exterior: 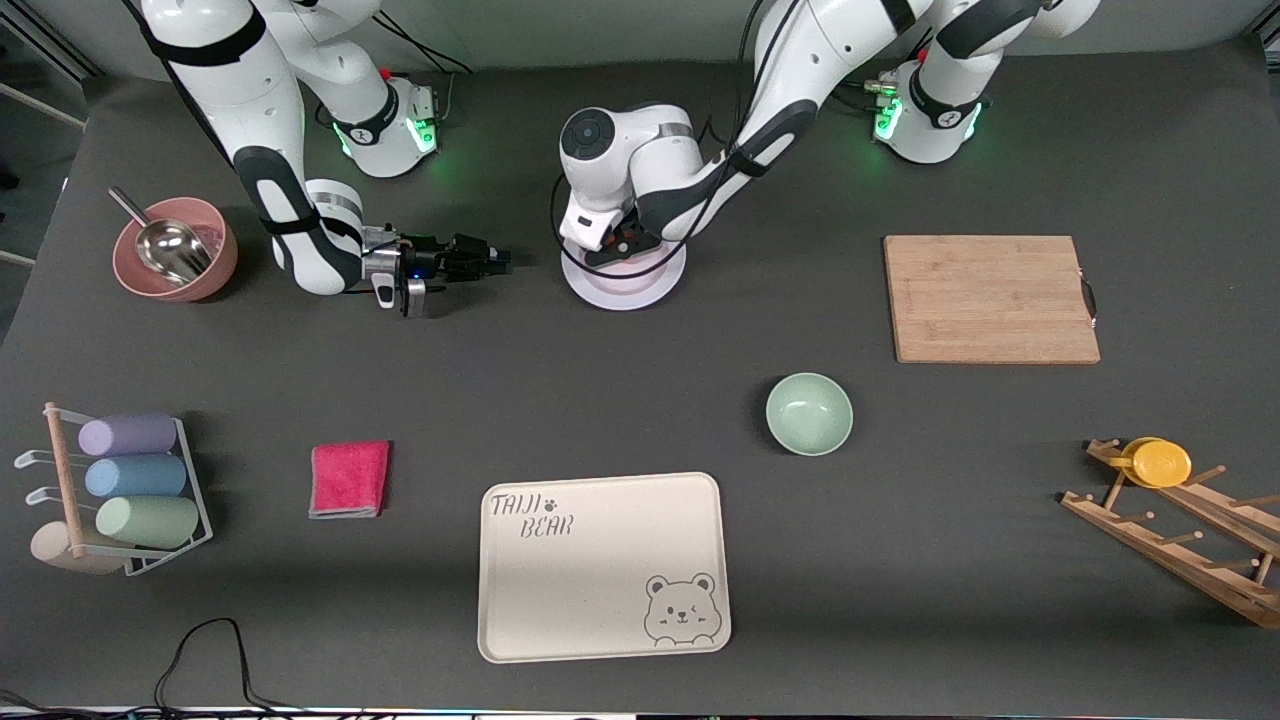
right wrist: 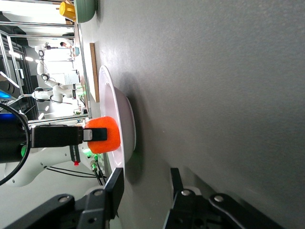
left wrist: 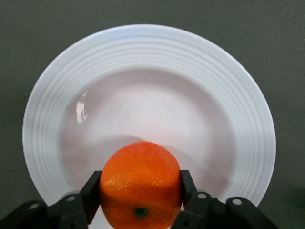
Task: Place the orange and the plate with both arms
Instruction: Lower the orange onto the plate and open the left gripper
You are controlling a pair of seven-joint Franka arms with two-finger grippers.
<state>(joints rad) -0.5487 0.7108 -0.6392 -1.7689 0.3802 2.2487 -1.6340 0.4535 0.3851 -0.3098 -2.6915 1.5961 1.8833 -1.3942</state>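
The white plate (exterior: pixel 625 290) lies on the table between the two arm bases. My left gripper (exterior: pixel 625 245) hangs over it, shut on the orange (left wrist: pixel 140 183), which it holds low over the plate's well (left wrist: pixel 147 86). I cannot tell whether the orange touches the plate. My right gripper (exterior: pixel 503 262) lies level just above the table beside the plate, toward the right arm's end, open and empty. The right wrist view shows its spread jaws (right wrist: pixel 145 191) pointing at the plate's rim (right wrist: pixel 119 109), with the orange (right wrist: pixel 102 135) above it.
A pink bowl with a metal scoop (exterior: pixel 175 250) stands by the right arm. A wooden cutting board (exterior: pixel 990 298), a green bowl (exterior: pixel 809 413), the cream bear tray (exterior: pixel 603 565), a red cloth (exterior: pixel 348 478), a rack of cups (exterior: pixel 130 480) and a wooden rack with a yellow mug (exterior: pixel 1160 463) surround the middle.
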